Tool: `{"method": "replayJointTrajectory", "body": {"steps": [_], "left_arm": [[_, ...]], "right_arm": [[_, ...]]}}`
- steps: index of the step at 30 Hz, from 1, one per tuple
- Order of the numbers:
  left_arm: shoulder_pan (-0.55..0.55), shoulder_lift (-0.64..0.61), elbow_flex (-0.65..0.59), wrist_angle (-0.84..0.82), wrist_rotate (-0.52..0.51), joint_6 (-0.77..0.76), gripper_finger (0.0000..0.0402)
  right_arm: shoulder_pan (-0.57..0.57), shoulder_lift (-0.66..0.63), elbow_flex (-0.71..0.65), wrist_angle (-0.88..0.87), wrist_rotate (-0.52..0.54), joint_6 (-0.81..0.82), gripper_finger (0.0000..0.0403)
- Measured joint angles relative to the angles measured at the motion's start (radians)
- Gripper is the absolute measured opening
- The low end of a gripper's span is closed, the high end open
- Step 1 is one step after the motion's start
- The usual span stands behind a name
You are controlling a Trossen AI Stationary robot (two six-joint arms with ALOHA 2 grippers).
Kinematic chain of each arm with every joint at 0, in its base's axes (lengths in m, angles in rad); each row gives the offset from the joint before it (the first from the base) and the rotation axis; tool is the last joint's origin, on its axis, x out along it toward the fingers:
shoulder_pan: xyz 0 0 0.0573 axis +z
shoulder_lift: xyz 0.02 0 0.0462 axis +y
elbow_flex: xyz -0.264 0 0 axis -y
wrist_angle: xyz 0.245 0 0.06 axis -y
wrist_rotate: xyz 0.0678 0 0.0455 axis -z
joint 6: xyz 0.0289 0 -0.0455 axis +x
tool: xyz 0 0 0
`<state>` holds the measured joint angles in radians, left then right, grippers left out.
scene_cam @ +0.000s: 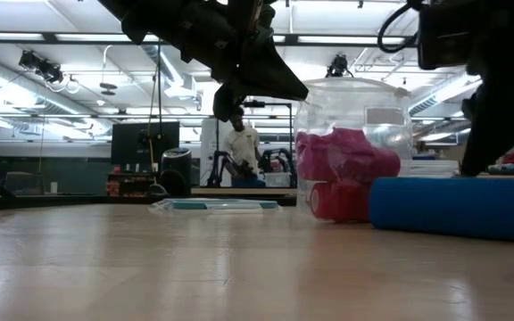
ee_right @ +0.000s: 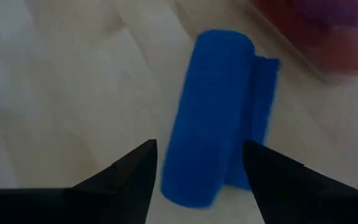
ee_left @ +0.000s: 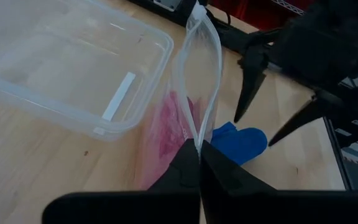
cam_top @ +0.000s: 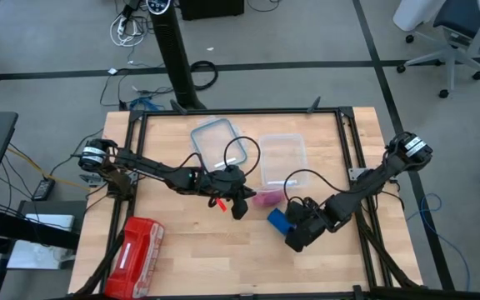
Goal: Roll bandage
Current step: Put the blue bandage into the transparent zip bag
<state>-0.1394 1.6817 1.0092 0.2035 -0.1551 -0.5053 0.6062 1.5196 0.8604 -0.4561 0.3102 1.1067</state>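
Your right hand (ee_right: 194,165) hovers just above the bandage (ee_right: 216,112), fingers spread wide to either side of it and gripping nothing. The bandage lies on the desk (cam_top: 198,258) as a stubby blue cylinder with a short tail of fabric loose along one side, right of centre and just beside the clear bag (ee_left: 197,93). Your left hand (ee_left: 199,163) is pressed shut, pinching the edge of that bag and holding it upright on the desk; pink-red rolls (scene_cam: 346,174) show through the plastic.

By my reading, the rolling is nearly done and you are at the pick-up. The next move calls for bringing the right hand down so both fingers straddle the cylinder across its width, then closing on it with the loose tail trapped under one finger, or the roll may spring open. Where it goes after that I cannot tell; the left hand holding the bag suggests it may belong there, but the bag's mouth looks narrow in the left wrist view.

Counted:
- 1 blue bandage.
- 1 clear bag; at least 2 pink-red rolls inside, the exact number unclear.
- 1 clear plastic tub (cam_top: 283,158) and 1 blue-rimmed lid (cam_top: 215,142) at the far side.
- 1 red pack (cam_top: 136,246) near the front left.
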Motion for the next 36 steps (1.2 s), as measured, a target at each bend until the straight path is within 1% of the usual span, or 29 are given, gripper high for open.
{"method": "replayJointTrajectory", "body": {"steps": [4,9,15,21,24,28,33,36], "left_arm": [[0.001,0.000,0.000,0.000,0.000,0.000,0.0000],[0.001,0.000,0.000,0.000,-0.001,-0.003,0.0000],[0.001,0.000,0.000,0.000,-0.001,-0.004,0.0000],[0.001,0.000,0.000,0.000,-0.001,-0.004,0.0000],[0.001,0.000,0.000,0.000,-0.001,-0.005,0.0000],[0.001,0.000,0.000,0.000,-0.002,-0.005,0.0000],[0.001,0.000,0.000,0.000,0.011,-0.004,0.0000],[0.001,0.000,0.000,0.000,0.011,-0.003,0.0000]], "right_arm": [[-0.001,0.000,-0.040,0.084,-0.016,-0.027,0.0258],[-0.006,0.000,-0.058,0.088,-0.016,-0.065,0.0269],[-0.022,-0.003,-0.116,0.112,-0.059,-0.096,0.0251],[-0.025,-0.003,-0.131,0.154,-0.094,-0.120,0.0231],[-0.032,-0.002,-0.127,0.154,-0.145,-0.085,0.0229],[-0.049,-0.002,-0.126,0.108,-0.219,0.045,0.0228],[-0.047,-0.023,-0.128,0.089,-0.232,0.076,0.0228],[-0.048,-0.034,-0.129,0.090,-0.237,0.043,0.0228]]}}
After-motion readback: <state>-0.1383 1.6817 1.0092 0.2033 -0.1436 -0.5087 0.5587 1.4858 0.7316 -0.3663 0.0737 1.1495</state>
